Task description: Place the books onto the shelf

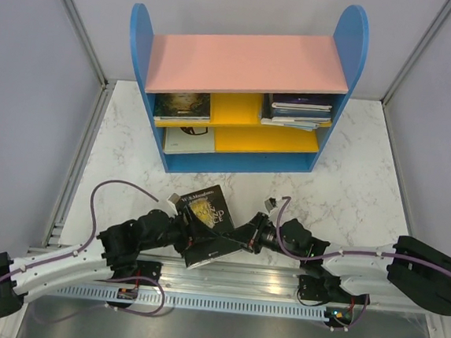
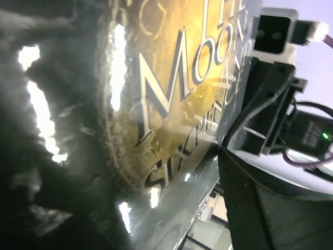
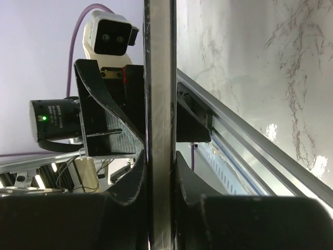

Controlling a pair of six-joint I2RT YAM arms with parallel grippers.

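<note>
Right pincer [image 3: 160, 169] clamps one black book [image 1: 210, 211] edge-on; whether the left pincer [image 1: 186, 230] also grips it I cannot tell.

A white bench [image 1: 358, 188] with grey marble veining lies inside pale lilac walls [image 1: 28, 80]. An aluminium rail [image 1: 255, 281] runs along its near edge. A slotted white cable duct [image 1: 237, 304] lies just beside the rail, on the near side.

Shelf [image 1: 140, 43]: rounded blue sides, pink top, two yellow boards, upright at upper centre. Upper board: green-gold book [image 1: 182, 106] flat at left, stack of books [image 1: 298, 110] at right. Lower board: pale book [image 1: 188, 140] at left. Black book [image 1: 205, 222], gold-lettered, tilted at lower centre, edge pinched between the right gripper [image 1: 239, 240] fingers.
</note>
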